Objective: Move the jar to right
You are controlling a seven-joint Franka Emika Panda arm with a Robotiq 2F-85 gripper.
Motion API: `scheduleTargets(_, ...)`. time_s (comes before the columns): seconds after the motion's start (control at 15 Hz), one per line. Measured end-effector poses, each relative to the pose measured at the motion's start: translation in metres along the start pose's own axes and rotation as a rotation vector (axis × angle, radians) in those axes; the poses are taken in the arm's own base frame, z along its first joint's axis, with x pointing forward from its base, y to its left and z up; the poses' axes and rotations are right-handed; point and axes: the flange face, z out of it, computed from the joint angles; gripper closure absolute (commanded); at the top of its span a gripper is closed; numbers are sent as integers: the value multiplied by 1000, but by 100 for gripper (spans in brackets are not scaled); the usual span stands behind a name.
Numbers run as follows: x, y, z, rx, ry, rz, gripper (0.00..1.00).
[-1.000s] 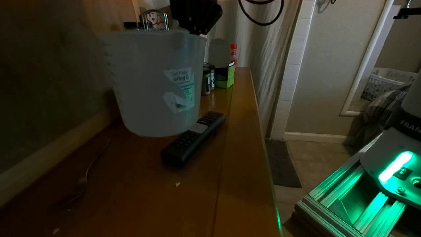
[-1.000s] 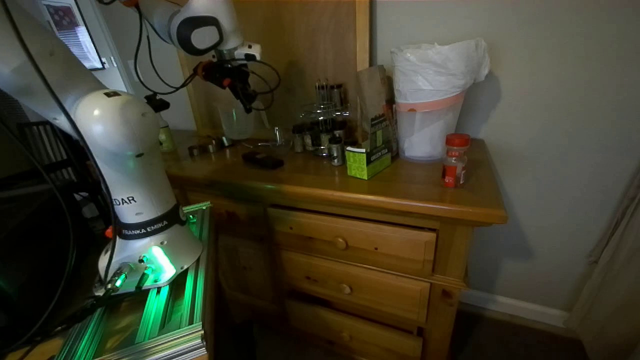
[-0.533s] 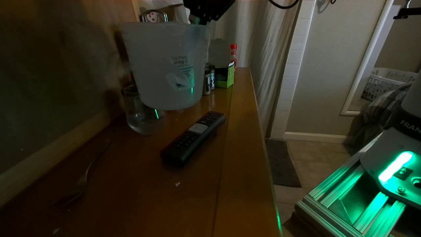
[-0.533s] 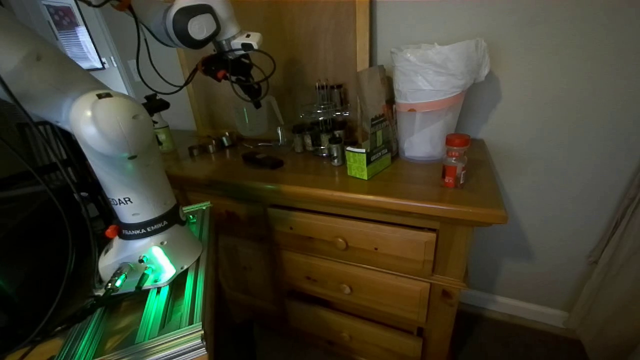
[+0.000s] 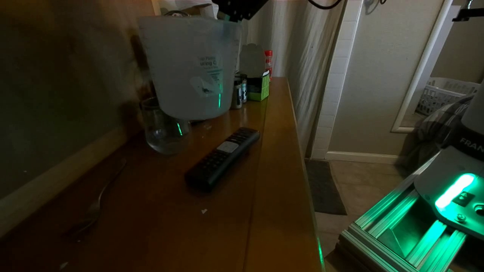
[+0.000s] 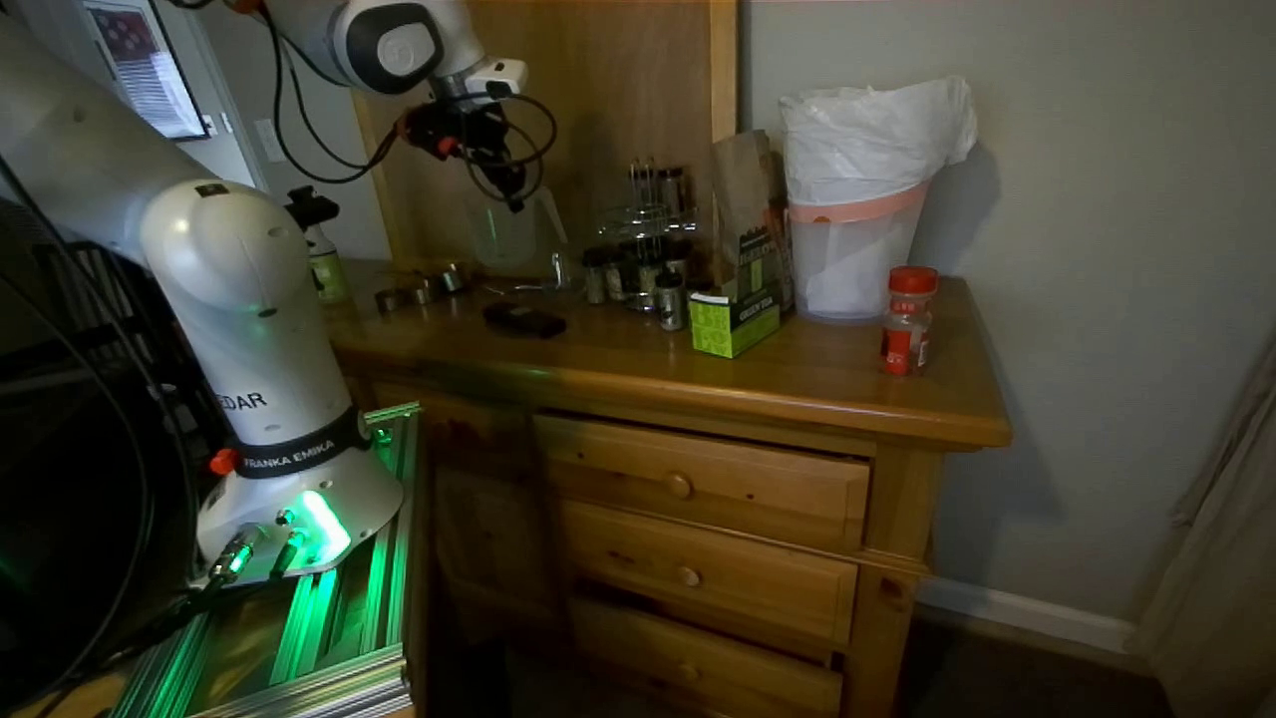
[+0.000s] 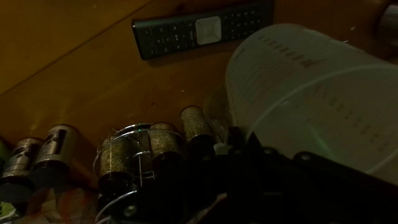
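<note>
Exterior view, left to right: the drinking glass [image 5: 162, 132], out of sight a second ago, now shows, because the plastic measuring jug [image 5: 189, 70] has swung away and then risen a touch. The jug hangs nearly upright over the wooden dresser top [image 5: 227, 230], beyond the remote control [image 5: 223, 160]; in an exterior view it has also shifted right, toward the wire spice rack [image 6: 648, 212]. I judge the carry well under way, the lowering still to come. Harder for me: the glass's upper right is hidden by the jug. Wrist view is murky — spice jars [image 7: 56, 147] dim at left, then my gripper [image 7: 245, 137], clamped on the jug's rim to judge by the lift, its contact lost in black — and the jug's right side runs out of frame.
</note>
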Motion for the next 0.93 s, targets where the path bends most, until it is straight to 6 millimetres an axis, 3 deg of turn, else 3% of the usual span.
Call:
scheduleTargets(0.4, 22, 52, -28, 54, 26, 61, 99)
scheduleTargets(0.93, 28, 99, -41, -181, 28, 44, 99)
